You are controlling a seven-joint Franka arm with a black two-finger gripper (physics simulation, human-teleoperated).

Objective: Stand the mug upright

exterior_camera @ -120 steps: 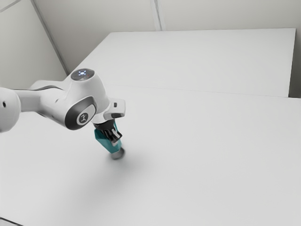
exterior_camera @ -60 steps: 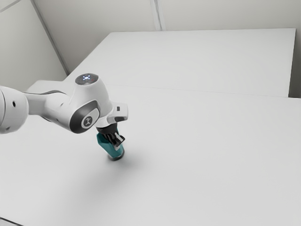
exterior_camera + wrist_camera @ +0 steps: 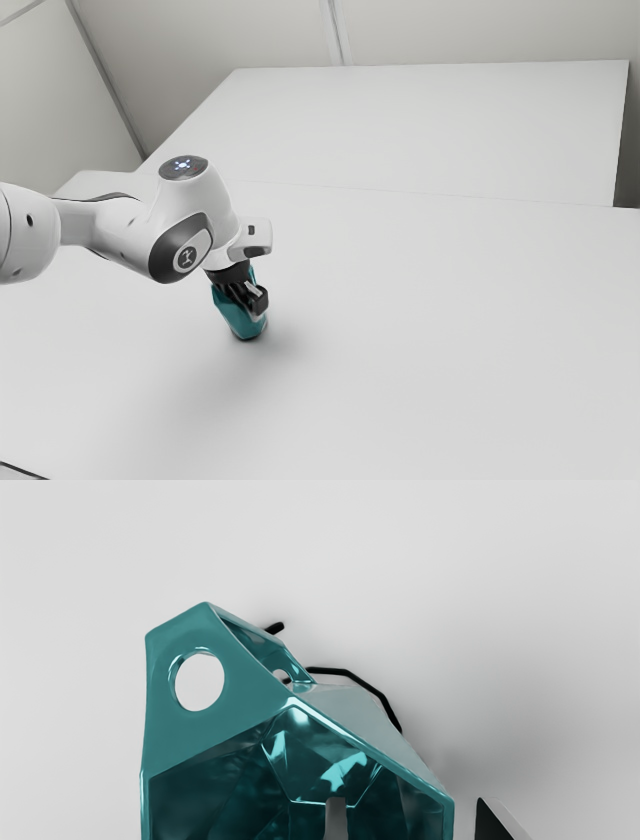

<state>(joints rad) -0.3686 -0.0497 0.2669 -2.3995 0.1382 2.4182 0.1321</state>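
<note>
Mug, teal, on the bench directly below the arm, toward the exterior view's left. Base down, mouth up toward the hand; whether it stands quite true or leans a little, cannot tell. Claw released, low over the mug and covering part of its upper body in the exterior view. At the wrist, fingers stand apart with the mug's wall between them: one grey fingertip over the mouth, the other, black with a pale side, beyond the rim, a gap between it and the wall. Both cut off by the frame, as is the near part of the mouth; contact farther up hard to judge. Interior dark, faceted, glossy, with bright glints and a many-sided floor. Handle angular, flat-faced, pierced by a round hole. Thin black edge curves out past the body, partly hidden by it. Bench matte, pale grey, softly shadowed around the base.
</note>
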